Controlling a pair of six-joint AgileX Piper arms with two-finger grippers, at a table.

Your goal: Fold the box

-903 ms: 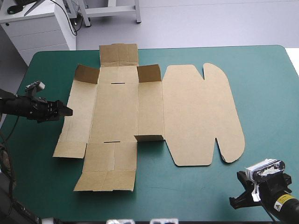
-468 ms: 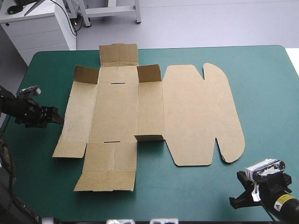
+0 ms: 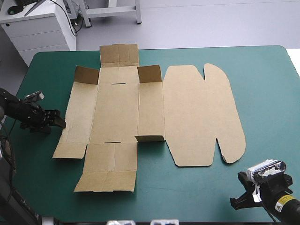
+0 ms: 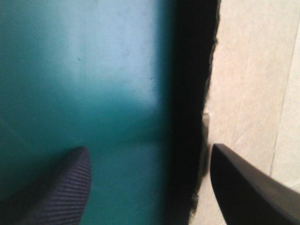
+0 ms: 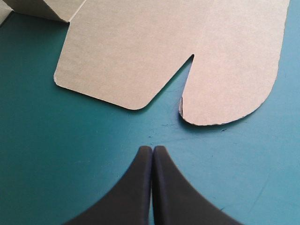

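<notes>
Since the earlier frames, the left gripper point(image 3: 59, 122) has drawn back from the box point(image 3: 117, 108) and sits just off its left edge. Note its black fingers stand apart, released: one over the teal-green cover point(image 3: 187, 187), the other over the board. You see the box lying flat at mid-table, three corner flaps raised. The right gripper point(image 5: 152, 149) rests clenched near the table's near right corner, apart from the lid's rounded tab.

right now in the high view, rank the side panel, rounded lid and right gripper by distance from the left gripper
1. Side panel, right beside the left gripper.
2. Rounded lid, farther to the right.
3. Right gripper, at the near right corner.
</notes>
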